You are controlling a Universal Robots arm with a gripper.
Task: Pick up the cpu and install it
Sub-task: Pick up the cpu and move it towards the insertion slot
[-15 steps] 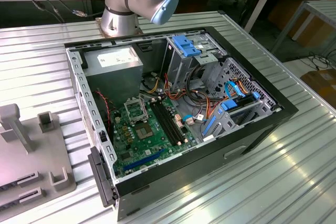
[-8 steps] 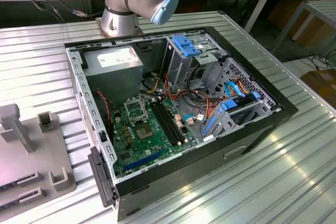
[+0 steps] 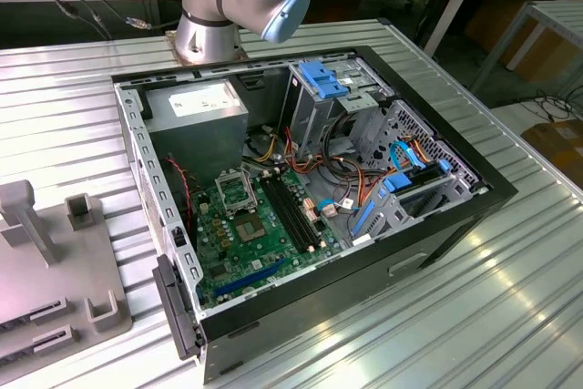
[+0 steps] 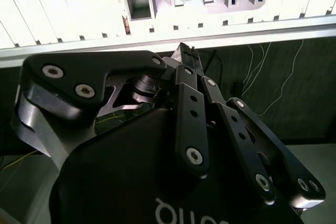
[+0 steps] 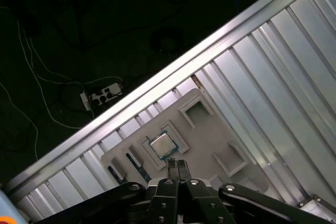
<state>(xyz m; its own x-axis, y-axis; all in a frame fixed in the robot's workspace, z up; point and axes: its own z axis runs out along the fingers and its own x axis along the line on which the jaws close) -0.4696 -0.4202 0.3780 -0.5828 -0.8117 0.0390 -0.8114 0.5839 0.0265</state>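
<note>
1. Gripper [image 5: 177,164]: the fingers are pressed together and carry nothing. It is poised above the grey fixture tray [image 5: 206,138], clear of it.
2. The cpu [image 5: 163,144] lies flat, metal top up, in a framed recess of the tray. It has not been lifted.
3. Risk: with the fingers closed, a descent would land them on the chip's top instead of straddling it.
4. Risk: the recess frame sits close round the chip. Fingers that catch the frame could tilt the chip or let it slip.
5. Risk: the socket [image 3: 239,190] sits on the green motherboard [image 3: 260,245], deep inside the computer case [image 3: 319,309] beside the tray. A skewed or wrongly turned chip could damage the contacts.
6. Count:
   - one gripper
   - one cpu
   - one tray
   - two memory modules [image 5: 137,163] in the tray
   - two empty walled pockets [image 5: 197,111]
   - one case
   - one motherboard
   - one socket
</note>
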